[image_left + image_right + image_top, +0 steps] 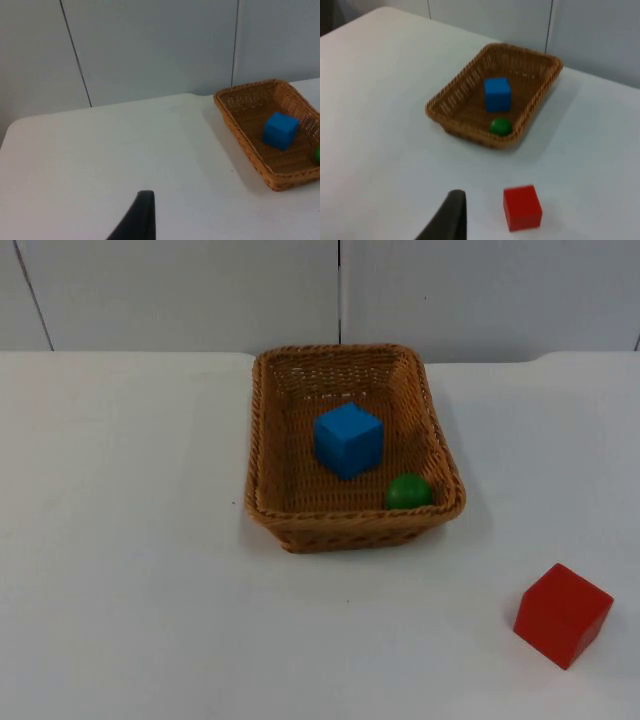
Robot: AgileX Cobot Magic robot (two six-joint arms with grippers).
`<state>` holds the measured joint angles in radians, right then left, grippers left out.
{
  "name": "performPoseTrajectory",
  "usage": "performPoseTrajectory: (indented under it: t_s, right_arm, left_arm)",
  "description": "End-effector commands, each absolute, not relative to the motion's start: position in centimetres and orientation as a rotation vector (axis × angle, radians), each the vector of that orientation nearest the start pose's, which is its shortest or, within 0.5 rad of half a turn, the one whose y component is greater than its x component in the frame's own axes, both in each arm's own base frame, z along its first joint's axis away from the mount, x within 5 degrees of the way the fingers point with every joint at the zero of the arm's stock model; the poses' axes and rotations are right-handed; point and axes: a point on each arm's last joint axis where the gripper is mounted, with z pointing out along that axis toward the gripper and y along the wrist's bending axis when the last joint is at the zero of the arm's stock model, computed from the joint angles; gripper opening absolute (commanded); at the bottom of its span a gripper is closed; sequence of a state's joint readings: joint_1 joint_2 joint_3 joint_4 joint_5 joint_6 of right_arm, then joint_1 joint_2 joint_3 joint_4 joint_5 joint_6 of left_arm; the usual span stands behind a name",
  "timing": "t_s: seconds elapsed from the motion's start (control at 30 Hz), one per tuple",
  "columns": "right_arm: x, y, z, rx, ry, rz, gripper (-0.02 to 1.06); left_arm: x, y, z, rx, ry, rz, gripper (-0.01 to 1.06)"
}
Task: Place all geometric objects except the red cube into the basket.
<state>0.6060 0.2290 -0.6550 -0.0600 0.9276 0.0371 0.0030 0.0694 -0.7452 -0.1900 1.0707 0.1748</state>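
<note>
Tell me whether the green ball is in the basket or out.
In. The green ball lies inside the basket, in its near right corner against the wall, beside the blue cube.

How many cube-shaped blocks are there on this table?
2. The blue cube sits inside the wicker basket, beside a green ball. The red cube stands on the bare white table, outside and apart from the basket.

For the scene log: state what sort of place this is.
Probably a robot test bench in a lab, not a home: a bare white table top ending at a grey partition wall, set with only a wicker basket, a blue cube, a green ball and a red cube.
</note>
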Motion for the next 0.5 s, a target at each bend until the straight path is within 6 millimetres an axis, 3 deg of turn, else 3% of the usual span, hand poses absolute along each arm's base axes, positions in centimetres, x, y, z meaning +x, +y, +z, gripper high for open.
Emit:
performPoseTrajectory:
  t_s: [0.0,0.23,0.47]
  right_arm:
    - [1.0,0.2,31.3,-0.571,1.935,0.337,1.05]
    - [-1.1,-1.2,29.6,-0.566,1.939,0.351,1.05]
    - [-1.1,-1.1,28.3,-0.637,2.017,0.320,1.05]
  left_arm:
    - [-3.9,-1.6,33.9,0.185,1.824,-0.096,1.05]
    - [-4.3,-1.2,33.5,0.147,1.855,-0.076,1.05]
    - [-1.4,-0.7,29.1,0.098,2.019,-0.044,1.05]
